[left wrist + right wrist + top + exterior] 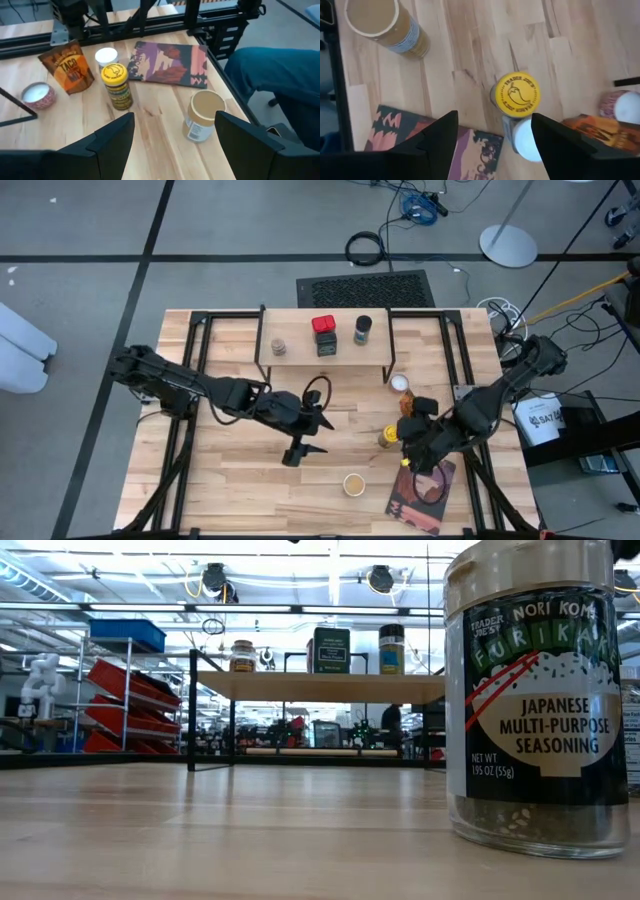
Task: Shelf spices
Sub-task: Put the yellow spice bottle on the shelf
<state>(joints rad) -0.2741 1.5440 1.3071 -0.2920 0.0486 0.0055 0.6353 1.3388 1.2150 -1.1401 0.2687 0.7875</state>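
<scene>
The shelf (325, 362) stands at the table's far middle with three spices on its plank: a small tan jar (278, 347), a red-topped tin (323, 332) and a black-topped jar (362, 330). On the table's right side stand a yellow-topped jar (517, 95), a white-topped jar (527, 140), a tan-topped jar (204, 115), an orange taco-mix packet (67, 67) and a small white-topped tin (37, 95). My left gripper (305, 450) hangs open over the table's middle, pointing toward the tan-topped jar. My right gripper (495, 140) is open above the yellow-topped and white-topped jars.
A flat picture-covered book (425, 495) lies at the near right corner. A jar labelled Japanese seasoning (540, 700) stands close in front of the low camera. A person's blue-clad leg (270, 70) shows beyond the table's near right edge. Bare planks lie left of the left gripper.
</scene>
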